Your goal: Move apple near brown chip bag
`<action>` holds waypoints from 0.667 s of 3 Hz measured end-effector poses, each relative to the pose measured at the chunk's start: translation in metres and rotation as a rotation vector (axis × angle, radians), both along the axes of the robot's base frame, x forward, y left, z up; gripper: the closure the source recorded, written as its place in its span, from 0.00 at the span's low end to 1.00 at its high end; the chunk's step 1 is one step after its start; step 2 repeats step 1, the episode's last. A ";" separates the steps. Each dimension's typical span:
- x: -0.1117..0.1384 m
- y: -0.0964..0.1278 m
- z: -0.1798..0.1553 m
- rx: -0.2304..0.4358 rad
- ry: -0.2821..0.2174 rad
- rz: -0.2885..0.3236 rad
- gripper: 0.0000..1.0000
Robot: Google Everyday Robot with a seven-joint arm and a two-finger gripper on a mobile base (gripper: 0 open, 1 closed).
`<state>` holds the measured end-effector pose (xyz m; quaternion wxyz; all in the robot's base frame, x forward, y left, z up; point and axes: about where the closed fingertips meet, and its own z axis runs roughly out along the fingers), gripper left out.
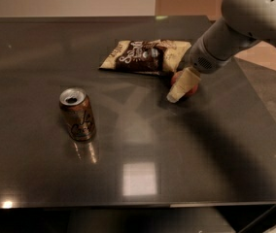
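The brown chip bag [146,56] lies flat at the back middle of the dark table, dark brown with white script and cream ends. The red apple [194,90] rests on the table just right of and in front of the bag's right end. It is mostly covered by my gripper [181,87], which reaches down from the grey arm at the upper right and sits right at the apple. Only red slivers of the apple show on either side of the gripper.
A brown drink can [78,114] stands upright at the left middle of the table [143,178]. The table's front edge runs along the bottom, its right edge lies past the arm. A tan floor shows at the far right.
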<state>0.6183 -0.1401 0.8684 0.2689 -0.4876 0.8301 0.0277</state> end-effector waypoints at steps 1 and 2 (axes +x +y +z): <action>0.000 0.001 0.001 0.003 0.000 0.000 0.00; 0.000 0.001 0.001 0.003 0.000 0.000 0.00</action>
